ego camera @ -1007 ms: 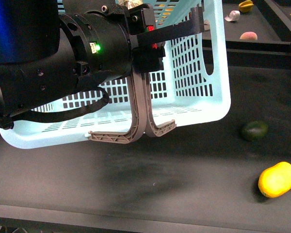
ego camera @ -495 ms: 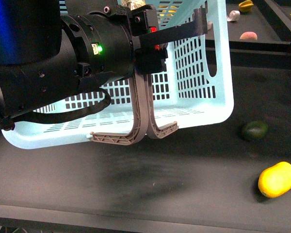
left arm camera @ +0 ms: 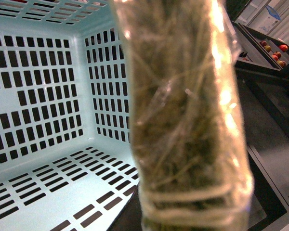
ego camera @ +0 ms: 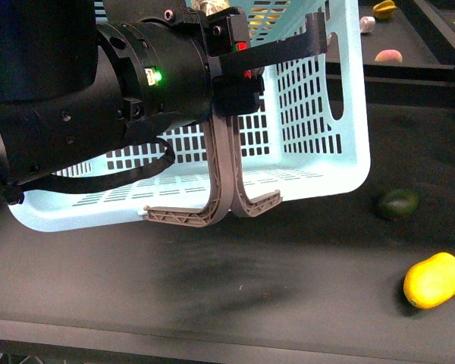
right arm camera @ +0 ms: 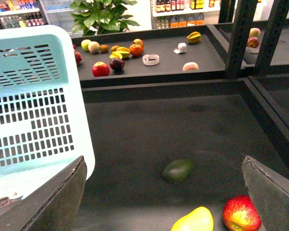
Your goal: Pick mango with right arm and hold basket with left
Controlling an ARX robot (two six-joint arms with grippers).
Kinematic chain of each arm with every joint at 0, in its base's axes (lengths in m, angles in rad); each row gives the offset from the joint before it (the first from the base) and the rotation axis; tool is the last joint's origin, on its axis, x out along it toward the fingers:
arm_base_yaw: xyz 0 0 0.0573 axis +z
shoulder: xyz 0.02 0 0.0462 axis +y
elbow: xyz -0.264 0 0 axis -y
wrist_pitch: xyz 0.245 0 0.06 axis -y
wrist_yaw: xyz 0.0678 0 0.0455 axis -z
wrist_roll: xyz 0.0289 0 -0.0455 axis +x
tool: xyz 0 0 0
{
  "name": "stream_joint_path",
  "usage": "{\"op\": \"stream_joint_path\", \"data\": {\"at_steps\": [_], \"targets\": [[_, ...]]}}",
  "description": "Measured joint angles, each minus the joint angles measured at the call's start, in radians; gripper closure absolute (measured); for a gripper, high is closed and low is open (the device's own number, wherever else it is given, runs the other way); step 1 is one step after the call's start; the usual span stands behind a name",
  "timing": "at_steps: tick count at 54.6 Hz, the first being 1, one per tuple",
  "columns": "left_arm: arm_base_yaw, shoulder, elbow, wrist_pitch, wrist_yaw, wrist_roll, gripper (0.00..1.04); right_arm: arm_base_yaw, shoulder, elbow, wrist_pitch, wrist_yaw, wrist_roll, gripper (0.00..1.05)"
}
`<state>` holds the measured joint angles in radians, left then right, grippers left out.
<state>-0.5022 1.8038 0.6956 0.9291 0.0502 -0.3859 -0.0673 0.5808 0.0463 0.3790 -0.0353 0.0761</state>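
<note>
The pale turquoise basket (ego camera: 311, 114) hangs tilted above the black table, open side facing me. My left gripper (ego camera: 236, 67) is shut on its two grey-brown handles (ego camera: 224, 174), which hang down in front. In the left wrist view I see the basket's slotted inside (left arm camera: 48, 96) and a blurred brownish shape (left arm camera: 183, 120) close to the lens. The yellow mango (ego camera: 434, 280) lies at the table's front right. In the right wrist view my right gripper (right arm camera: 164, 207) is open and empty above the mango (right arm camera: 193, 221), apart from it. The basket (right arm camera: 33, 110) is off to one side.
A dark green oval fruit (ego camera: 398, 204) lies behind the mango, also in the right wrist view (right arm camera: 177, 170). A red apple (right arm camera: 241, 215) lies beside the mango. A back shelf (right arm camera: 164, 67) holds several fruits. Dark posts (right arm camera: 238, 38) stand at the right.
The basket has shifted slightly to the right in my left gripper's hold. The mango and the green fruit have not moved.
</note>
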Motion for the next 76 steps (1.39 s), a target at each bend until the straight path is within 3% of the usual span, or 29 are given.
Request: {"op": "stream_joint_path", "data": {"at_steps": [14,24,40,55,70,76], "targets": [[0.0,0.0,0.0,0.0,-0.002,0.0,1.0,-0.09,0.488,0.053,0.313,-0.117,-0.081,0.08],[0.0,0.0,0.0,0.0,-0.002,0.0,1.0,-0.131,0.769,0.121,0.413,-0.166,-0.164,0.08],[0.0,0.0,0.0,0.0,0.0,0.0,1.0,-0.137,1.096,0.245,0.393,-0.255,-0.37,0.08],[0.0,0.0,0.0,0.0,-0.002,0.0,1.0,-0.132,1.318,0.408,0.269,-0.296,-0.63,0.08],[0.0,0.0,0.0,0.0,-0.001,0.0,1.0,-0.15,1.573,0.572,0.142,-0.206,-1.168,0.08],[0.0,0.0,0.0,0.0,-0.001,0.0,1.0,-0.162,1.629,0.62,0.101,-0.183,-1.292,0.08]]}}
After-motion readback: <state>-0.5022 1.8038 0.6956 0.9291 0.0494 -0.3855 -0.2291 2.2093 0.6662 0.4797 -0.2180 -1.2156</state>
